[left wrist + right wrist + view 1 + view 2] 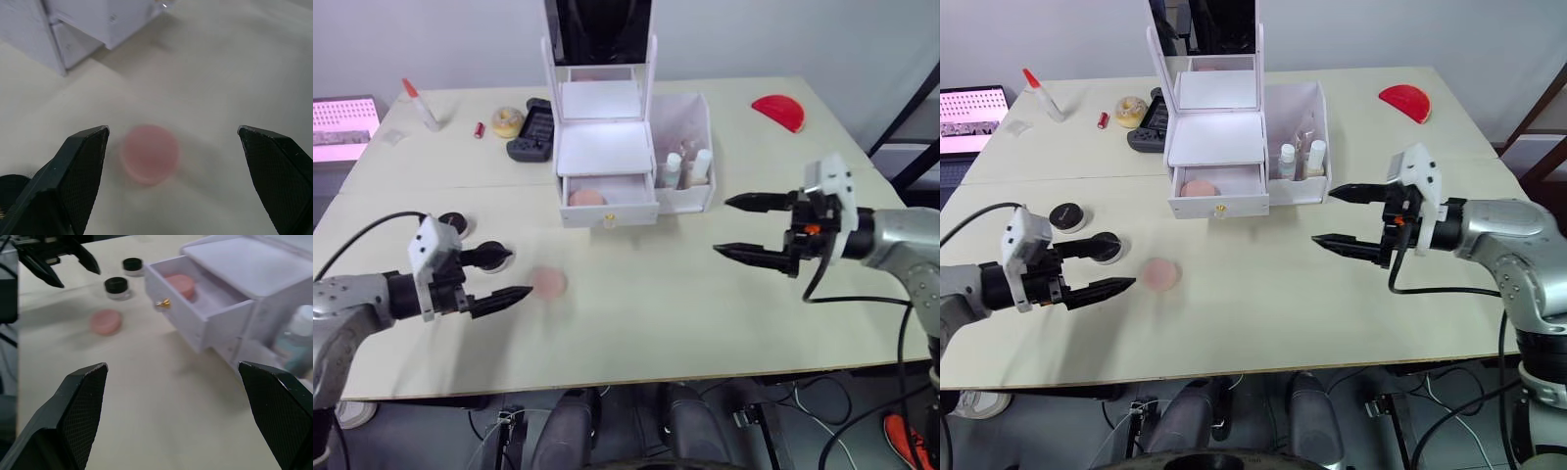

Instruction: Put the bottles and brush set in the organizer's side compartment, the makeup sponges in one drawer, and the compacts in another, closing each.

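- Organizer (1217,147) sits at desk (1263,313) centre-back, mirror upright on top; lower drawer (1219,191) pulled out w/ gold knob facing front, upper drawer looks shut.
- One makeup sponge (1201,188) lies inside the open drawer, toward its left side.
- 2nd sponge (1161,274) lies flat on desk, in front of and left of organizer, apart from it.
- Side compartment (1301,127) on organizer's right already holds bottles (1287,162), white caps up; can't tell if brush set is in there too.
- Compacts: two black-lidded rounds on desk's left part, one (1068,215) further back-left, other (1107,247) nearer the left gripper; both apart from the sponge.
- Left gripper (1102,266) low over desk, jaws wide open & empty, pointing right at the loose sponge; in left wrist view sponge (149,152) sits between the two fingers but ahead of them, not touching.
- One left finger passes just over/beside the nearer compact; contact not clear.
- Right gripper (1344,217) hovers right of the open drawer, in front of side compartment, jaws wide open, nothing held, tips pointing left.
- Right wrist view: open drawer w/ sponge (180,283), both compacts, loose sponge and left gripper (66,264) beyond.
- Other stuff at desk back: black gadget (1141,122), yellowish ring roll (1129,108), small red tube (1104,119), red-capped bottle (1043,95) standing back-left, red half-round piece (1406,101) back-right.
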Tool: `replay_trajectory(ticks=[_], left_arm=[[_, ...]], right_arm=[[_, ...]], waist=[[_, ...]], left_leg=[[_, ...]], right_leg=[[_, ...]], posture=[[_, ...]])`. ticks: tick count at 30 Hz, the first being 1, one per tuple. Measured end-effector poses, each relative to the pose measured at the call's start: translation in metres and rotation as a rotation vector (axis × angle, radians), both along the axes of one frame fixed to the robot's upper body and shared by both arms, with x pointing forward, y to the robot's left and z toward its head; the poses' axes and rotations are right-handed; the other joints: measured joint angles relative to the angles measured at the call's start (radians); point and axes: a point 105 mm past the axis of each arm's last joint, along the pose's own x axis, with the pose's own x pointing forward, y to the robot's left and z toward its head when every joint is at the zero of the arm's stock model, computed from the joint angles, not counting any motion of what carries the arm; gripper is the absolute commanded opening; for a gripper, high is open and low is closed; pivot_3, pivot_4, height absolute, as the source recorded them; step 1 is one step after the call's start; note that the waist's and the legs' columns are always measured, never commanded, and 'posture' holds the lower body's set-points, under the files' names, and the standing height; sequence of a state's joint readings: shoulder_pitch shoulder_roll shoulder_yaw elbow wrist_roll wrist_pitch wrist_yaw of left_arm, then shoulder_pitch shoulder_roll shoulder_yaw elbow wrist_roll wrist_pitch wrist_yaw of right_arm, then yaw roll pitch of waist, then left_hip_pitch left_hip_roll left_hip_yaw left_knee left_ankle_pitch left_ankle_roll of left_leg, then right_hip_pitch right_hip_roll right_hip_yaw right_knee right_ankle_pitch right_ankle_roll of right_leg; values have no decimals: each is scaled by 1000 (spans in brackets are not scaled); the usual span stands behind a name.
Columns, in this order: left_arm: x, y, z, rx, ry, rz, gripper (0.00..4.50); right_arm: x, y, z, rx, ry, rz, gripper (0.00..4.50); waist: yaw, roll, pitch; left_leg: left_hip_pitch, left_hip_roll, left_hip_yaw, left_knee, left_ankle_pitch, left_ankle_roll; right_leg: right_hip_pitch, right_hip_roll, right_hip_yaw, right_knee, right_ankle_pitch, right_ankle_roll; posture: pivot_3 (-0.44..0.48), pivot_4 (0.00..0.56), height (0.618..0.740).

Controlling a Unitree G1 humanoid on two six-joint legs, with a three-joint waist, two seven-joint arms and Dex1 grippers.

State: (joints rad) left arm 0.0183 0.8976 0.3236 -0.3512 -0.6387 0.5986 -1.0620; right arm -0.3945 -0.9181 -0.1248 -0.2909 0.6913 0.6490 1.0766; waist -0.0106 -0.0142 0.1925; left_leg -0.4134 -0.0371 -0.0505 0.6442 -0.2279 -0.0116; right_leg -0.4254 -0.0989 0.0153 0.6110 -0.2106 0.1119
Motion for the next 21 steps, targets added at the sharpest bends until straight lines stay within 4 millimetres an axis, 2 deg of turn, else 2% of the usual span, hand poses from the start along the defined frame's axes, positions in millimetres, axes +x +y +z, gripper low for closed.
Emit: replay_trajectory(ticks=[4,10,15,21], left_arm=[[1,-6,-11,28,-7,-25,4421],[17,-7,-31,89,-26,-23,4421],[34,-14,-64,81,10,-10,4421],[46,-28,-71,65,3,-43,4421]], right_arm=[[-1,3,-2,15,6,13,4500],[-1,6,-5,31,14,24,4500],[-3,16,-4,35,4,57,4500],[-2,18,-3,39,-10,43,4500]], waist=[[4,0,0],[2,0,0],[2,-1,0],[5,0,0]], left_leg=[[0,0,0,1,0,0],[0,0,0,1,0,0],[0,0,-1,1,0,0],[-1,0,-1,1,0,0]], right_leg=[[0,0,0,0,0,0],[0,0,0,0,0,0],[0,1,0,0,0,0],[0,0,0,1,0,0]], posture=[[0,150,737],[0,150,737],[0,150,737],[0,150,737]])
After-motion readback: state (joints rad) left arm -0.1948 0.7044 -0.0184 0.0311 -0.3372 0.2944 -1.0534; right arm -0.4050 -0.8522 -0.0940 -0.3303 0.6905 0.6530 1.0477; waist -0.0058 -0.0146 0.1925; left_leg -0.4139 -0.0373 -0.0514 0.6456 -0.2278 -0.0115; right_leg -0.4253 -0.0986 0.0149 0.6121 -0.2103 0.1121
